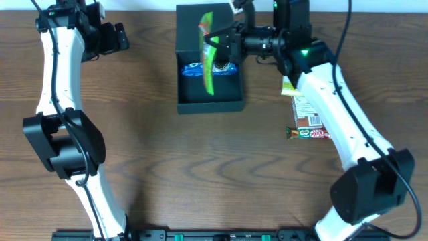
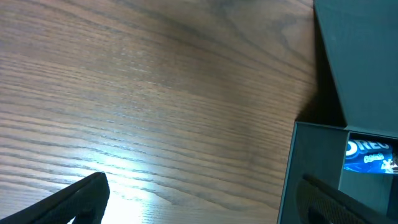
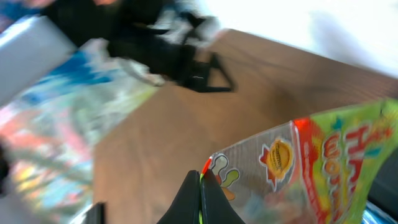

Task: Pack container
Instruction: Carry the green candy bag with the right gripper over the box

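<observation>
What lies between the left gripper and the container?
Only bare table lies between the left gripper and the container, as the overhead view shows.

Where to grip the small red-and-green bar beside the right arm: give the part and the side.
Probably grip the bar across its middle, straight down from above. It lies flat, long axis left-right in the overhead view, so jaws span its narrow width; the white box crowds its far edge.
</observation>
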